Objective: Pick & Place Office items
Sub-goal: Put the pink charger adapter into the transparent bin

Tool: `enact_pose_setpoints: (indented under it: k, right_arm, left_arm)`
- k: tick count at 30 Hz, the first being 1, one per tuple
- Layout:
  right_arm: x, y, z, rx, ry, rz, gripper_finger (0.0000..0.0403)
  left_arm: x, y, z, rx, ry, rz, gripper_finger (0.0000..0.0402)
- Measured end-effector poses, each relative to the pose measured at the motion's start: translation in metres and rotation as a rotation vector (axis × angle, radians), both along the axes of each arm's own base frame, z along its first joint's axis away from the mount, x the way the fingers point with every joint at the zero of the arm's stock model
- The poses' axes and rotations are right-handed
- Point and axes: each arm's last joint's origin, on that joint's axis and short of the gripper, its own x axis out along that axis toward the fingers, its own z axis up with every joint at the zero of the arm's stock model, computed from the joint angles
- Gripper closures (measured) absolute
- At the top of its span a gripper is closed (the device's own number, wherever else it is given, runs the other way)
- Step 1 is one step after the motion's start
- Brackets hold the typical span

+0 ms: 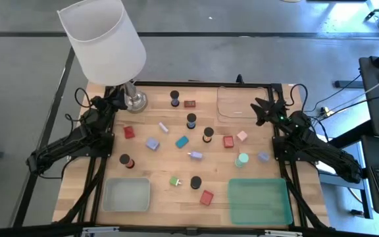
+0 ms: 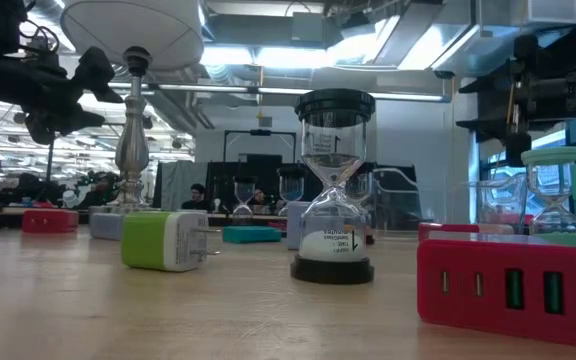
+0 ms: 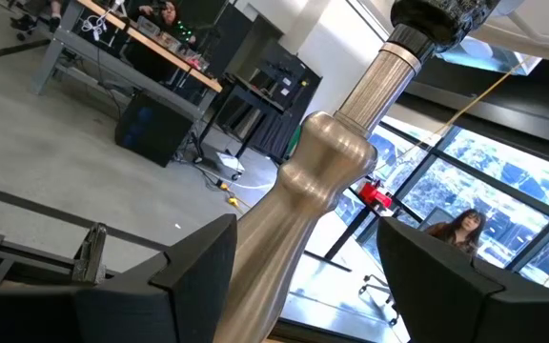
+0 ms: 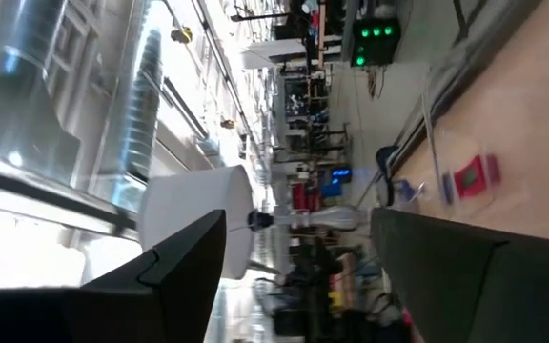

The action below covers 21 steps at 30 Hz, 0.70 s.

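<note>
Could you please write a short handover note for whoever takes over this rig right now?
Left gripper: at the far left corner, jaws open around the lamp stem, not visibly clamping it.
Right gripper: at the far right, beside the clear tray, jaws open, empty.
Office items: spread over the table middle, among them a red block, a teal block and a dark sand timer.
Done: nothing shows in the grey tray or the green tray.
Left: every item still to be picked and placed.
</note>
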Motion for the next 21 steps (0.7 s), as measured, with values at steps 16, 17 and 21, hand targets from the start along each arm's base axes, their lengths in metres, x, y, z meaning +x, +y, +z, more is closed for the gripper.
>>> enact_pose_setpoints:
  k: [16, 17, 21]
  right_arm:
    - [-0.0029, -0.0029, 0.0024, -0.204, 0.146, -0.17, 0.0138]
    - [-0.0034, -0.0034, 0.0023, -0.205, 0.153, -0.198, 0.0138]
    - [-0.0043, -0.0037, 0.0053, -0.217, 0.129, -0.226, 0.0138]
  left_arm:
    - [0.0, 0.0, 0.0, 0.0, 0.0, 0.0, 0.0151]
    - [0.0, 0.0, 0.0, 0.0, 0.0, 0.0, 0.0151]
    - [0.0, 0.0, 0.0, 0.0, 0.0, 0.0, 0.0151]
